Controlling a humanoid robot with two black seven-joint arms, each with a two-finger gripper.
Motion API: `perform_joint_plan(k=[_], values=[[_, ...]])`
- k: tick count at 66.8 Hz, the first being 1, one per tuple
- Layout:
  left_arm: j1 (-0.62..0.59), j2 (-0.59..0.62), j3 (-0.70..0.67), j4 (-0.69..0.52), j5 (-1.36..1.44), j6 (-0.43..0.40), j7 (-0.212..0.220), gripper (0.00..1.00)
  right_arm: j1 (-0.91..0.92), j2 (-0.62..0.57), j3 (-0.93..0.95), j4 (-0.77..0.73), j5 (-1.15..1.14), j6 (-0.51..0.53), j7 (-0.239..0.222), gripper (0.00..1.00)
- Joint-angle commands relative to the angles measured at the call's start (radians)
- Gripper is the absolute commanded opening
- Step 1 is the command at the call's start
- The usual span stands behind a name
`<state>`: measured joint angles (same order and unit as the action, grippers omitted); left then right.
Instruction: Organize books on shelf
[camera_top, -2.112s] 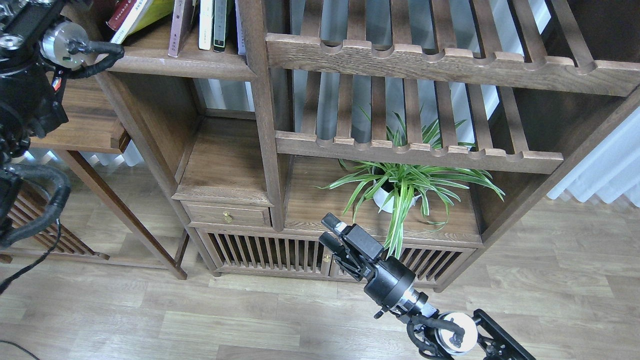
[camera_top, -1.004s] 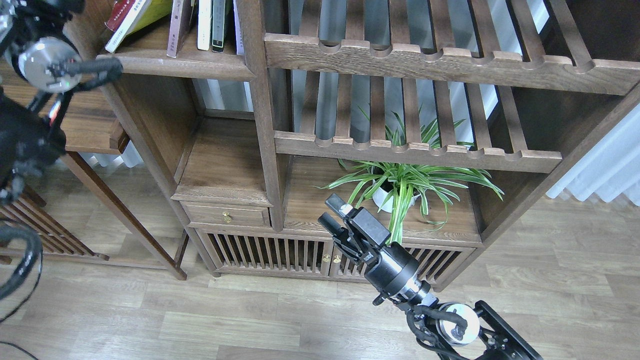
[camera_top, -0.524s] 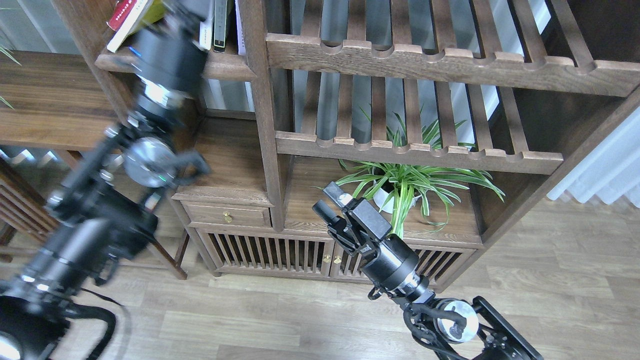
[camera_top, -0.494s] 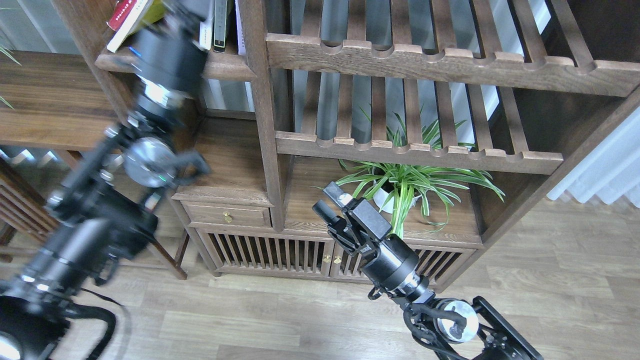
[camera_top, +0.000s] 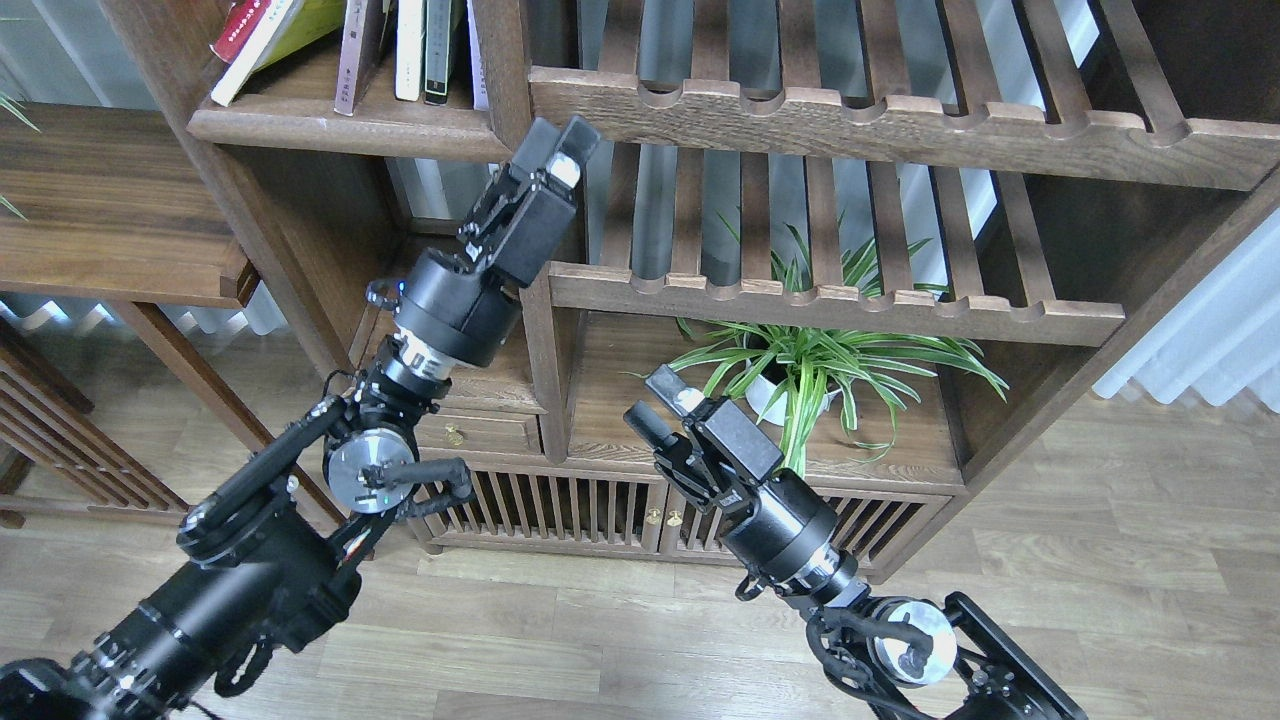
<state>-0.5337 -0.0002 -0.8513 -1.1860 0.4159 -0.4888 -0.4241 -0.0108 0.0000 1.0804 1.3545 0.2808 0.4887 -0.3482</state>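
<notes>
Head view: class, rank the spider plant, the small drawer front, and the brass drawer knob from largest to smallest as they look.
1. Spider plant, by far the widest spread.
2. Drawer front, partly hidden behind the left arm.
3. Brass knob, a tiny dot on that drawer.

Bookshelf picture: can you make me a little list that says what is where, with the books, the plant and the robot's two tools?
books: leaning and upright volumes on the top-left shelf
leaning books: a red one and a yellow-green one, tilted right
upright books: thin ones beside them
plant: green striped leaves in a white pot, on the low right shelf
left tool: raised below the book shelf, holding nothing
right tool: low, in front of the plant, holding nothing
slatted racks: nothing visible on them
</notes>
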Motion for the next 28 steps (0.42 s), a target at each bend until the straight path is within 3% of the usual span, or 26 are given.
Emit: perform_joint_plan(k=[1, 11, 28], values=[[0.015, 0.0, 0.017, 0.0, 0.0, 0.0, 0.018, 0.99, 0.0, 0.0, 0.001, 0.0, 0.0, 0.0, 0.0, 0.94], [0.015, 0.0, 0.026, -0.001, 0.0, 0.0, 0.041, 0.99, 0.0, 0.0, 0.001, 0.0, 0.0, 0.0, -0.002, 0.94], [0.015, 0.0, 0.026, -0.001, 0.0, 0.0, 0.042, 0.99, -0.001, 0.0, 0.012, -0.002, 0.0, 0.0, 0.0, 0.95]])
